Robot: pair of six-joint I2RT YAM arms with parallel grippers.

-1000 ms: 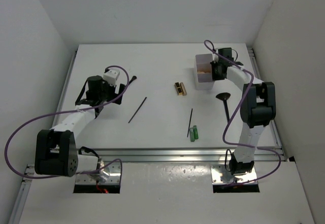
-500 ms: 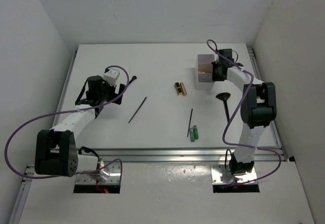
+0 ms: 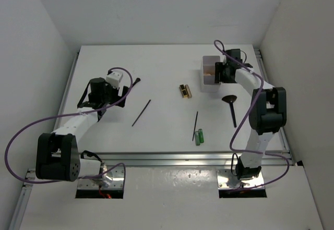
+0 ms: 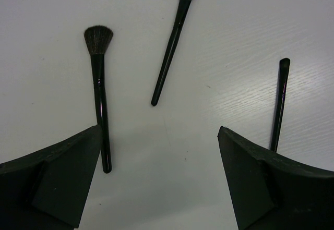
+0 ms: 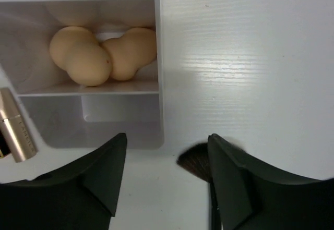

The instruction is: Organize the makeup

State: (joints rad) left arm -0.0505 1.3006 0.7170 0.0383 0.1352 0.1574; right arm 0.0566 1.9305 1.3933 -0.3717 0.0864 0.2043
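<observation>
- Low in the right wrist view, right gripper point(image 5: 167, 149) parted, empty, beside white compartmented plastic box point(image 5: 158, 58) holding beige sponges point(image 5: 86, 58).
- Left gripper point(image 4: 159, 141) wide, empty, beside black flared-head brush point(image 4: 99, 99).
- Black-and-gold case point(image 3: 185, 91) mid-table.

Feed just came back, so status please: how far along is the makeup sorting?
Done: two beige sponges sit in one compartment of the white box. In hand: nothing; left gripper and right gripper are both open. Left: brushes, sticks, gold case and green tubes lie on the table.
</observation>
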